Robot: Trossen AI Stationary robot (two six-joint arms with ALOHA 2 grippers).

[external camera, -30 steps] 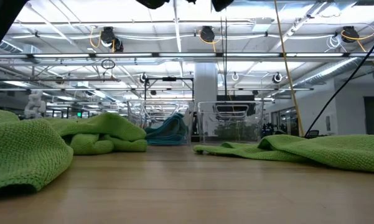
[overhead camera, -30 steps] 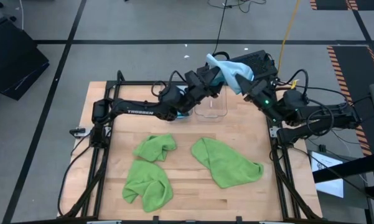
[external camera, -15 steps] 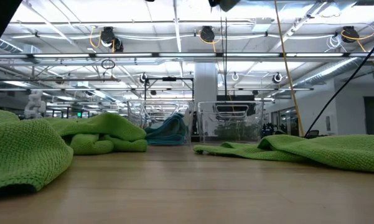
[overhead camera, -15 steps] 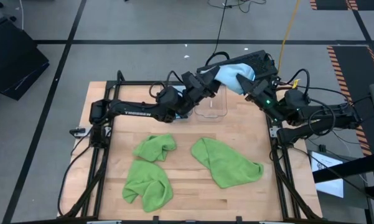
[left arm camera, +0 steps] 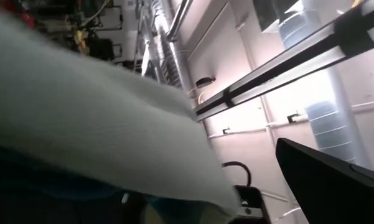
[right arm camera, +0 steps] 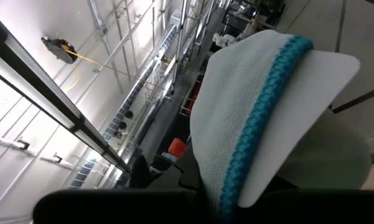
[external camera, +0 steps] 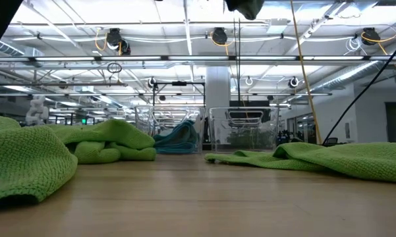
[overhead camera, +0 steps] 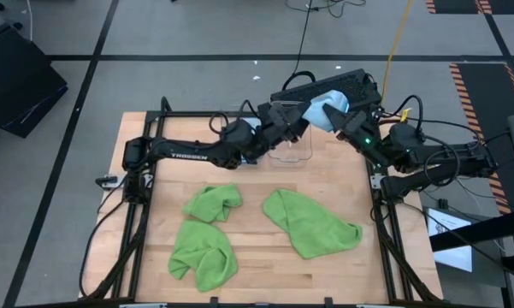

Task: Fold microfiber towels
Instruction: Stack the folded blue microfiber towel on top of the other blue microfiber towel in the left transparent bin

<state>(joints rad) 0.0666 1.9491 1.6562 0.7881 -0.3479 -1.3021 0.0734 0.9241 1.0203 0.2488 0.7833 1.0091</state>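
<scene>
Industrial lab hall: exposed ceiling trusses [external camera: 184,62], hazard floor tape [overhead camera: 475,81], cables.

Light blue towel [overhead camera: 329,109], held aloft over the far edge of the table [overhead camera: 248,257]: a second ago it hangs spread as a broad flap between the two arms; now it shows as a small bunched wad.

Right gripper [overhead camera: 340,122]: fingers stay pinched on the towel, which sits tighter against it than before.

Left gripper [overhead camera: 289,120]: shifts from beside the spread cloth to just short of the wad, above the clear bin [overhead camera: 291,150]; fingers wide apart throughout, cloth draped close across its wrist view.
</scene>
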